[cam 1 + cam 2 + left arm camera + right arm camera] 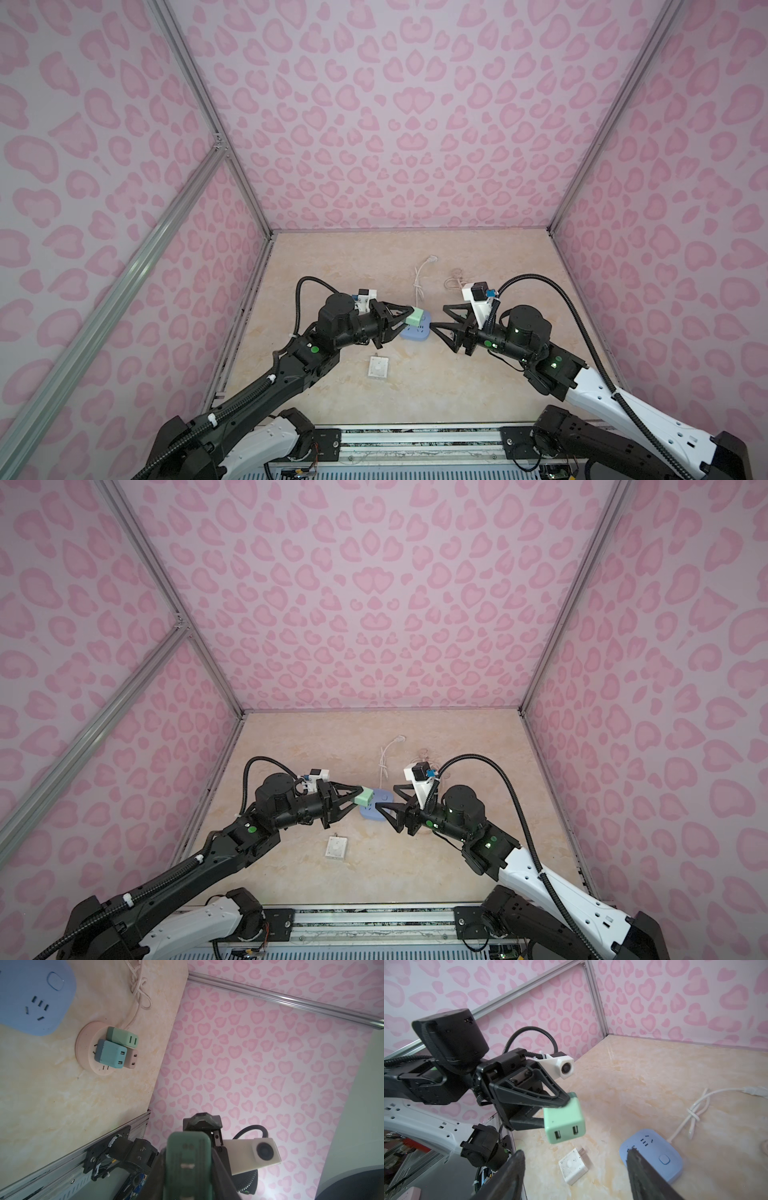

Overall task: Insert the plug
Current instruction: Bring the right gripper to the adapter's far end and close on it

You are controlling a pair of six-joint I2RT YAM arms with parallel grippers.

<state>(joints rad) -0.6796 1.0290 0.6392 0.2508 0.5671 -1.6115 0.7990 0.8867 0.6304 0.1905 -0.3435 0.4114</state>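
— Above the marbled table (374,270), near its middle, the left gripper (408,318) has its jaws clamped shut on the mint-green USB charger plug (415,316). One finger is on its upper face, one on its lower.

— And the plug sticks out past the fingertips?

— It does. From the right wrist view most of the block juts beyond the tips, clear of the table, its face with two USB ports tilted down toward the camera (564,1120).

— Describe it for me.

— A rounded mint cube, smooth and matte. In the left wrist view it fills the foreground, blurred, with pale metal blades showing (188,1159).

— The right side?

— The right gripper (438,319) has its jaws spread wide with nothing in them, pointing at the plug from across the blue power socket (415,332). No finger touches that socket.

— Anything in the blue one?

— Its visible slots are bare (654,1153); a white cable (419,282) trails off toward the back wall. In both top views the plug overlaps its left edge.

— Other sockets?

— A round pink socket (87,1047) carries three chargers side by side: green (122,1038), teal (110,1054) and beige (132,1059). A white adapter (378,368) lies loose on the table, nearer the robot.
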